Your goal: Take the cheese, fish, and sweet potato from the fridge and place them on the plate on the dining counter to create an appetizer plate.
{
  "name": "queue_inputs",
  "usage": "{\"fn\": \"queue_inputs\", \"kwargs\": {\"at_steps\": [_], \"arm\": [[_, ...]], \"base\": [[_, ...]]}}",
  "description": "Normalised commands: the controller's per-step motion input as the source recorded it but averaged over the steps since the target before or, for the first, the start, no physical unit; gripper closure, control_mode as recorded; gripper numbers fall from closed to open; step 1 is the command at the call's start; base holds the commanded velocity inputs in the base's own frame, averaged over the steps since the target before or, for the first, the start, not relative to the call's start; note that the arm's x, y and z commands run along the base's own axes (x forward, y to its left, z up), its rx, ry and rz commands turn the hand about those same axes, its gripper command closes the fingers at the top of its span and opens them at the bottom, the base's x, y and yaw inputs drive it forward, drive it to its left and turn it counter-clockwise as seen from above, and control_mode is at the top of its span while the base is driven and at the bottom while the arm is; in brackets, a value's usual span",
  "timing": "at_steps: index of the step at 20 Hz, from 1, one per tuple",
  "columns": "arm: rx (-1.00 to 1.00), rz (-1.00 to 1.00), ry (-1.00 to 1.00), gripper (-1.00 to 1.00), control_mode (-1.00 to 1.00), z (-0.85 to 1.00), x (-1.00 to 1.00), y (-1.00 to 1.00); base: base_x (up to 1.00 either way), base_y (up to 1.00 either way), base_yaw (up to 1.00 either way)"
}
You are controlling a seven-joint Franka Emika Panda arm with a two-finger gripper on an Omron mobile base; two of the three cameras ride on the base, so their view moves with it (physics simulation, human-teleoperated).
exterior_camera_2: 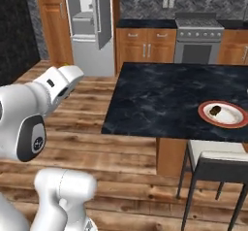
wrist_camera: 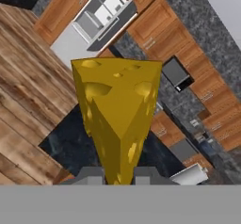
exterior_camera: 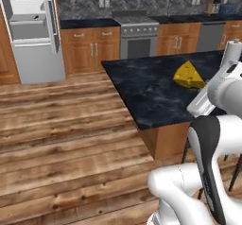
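My gripper (wrist_camera: 117, 173) is shut on the cheese (wrist_camera: 117, 115), a yellow wedge with round holes that stands up between the fingertips. From the left base view the cheese (exterior_camera: 189, 75) hangs over the right part of the dining counter (exterior_camera: 142, 91). On that dining counter (exterior_camera_2: 160, 99) lies the plate (exterior_camera_2: 233, 115), white with a red-brown rim, and the dark sweet potato (exterior_camera_2: 214, 110) rests on it. The fridge (exterior_camera: 33, 35) stands open at the far left wall. A tiny dark sliver on one of its shelves is too small to name as the fish.
A stove (exterior_camera: 137, 35) and wooden cabinets (exterior_camera: 90, 47) line the back wall. A stool (exterior_camera_2: 213, 162) stands at the counter's near edge below the plate. A white roll (exterior_camera: 231, 54) stands on the counter's right side. Wooden floor (exterior_camera: 61, 134) spreads between counter and fridge.
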Motion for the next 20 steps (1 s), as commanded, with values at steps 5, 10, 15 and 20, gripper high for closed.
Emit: {"fn": "queue_inputs", "kwargs": {"at_steps": [5,10,15,20], "arm": [[0.00,0.00,0.00,1.00,1.00,0.00,0.00,0.00],[0.00,0.00,0.00,1.00,1.00,0.00,0.00,0.00],[0.00,0.00,0.00,1.00,1.00,0.00,0.00,0.00],[0.00,0.00,0.00,1.00,1.00,0.00,0.00,0.00]], "base": [[-0.97,-0.47,-0.06],[-0.56,-0.70,-0.09],[-0.17,-0.75,-0.09],[0.23,-0.58,-0.09]]}}
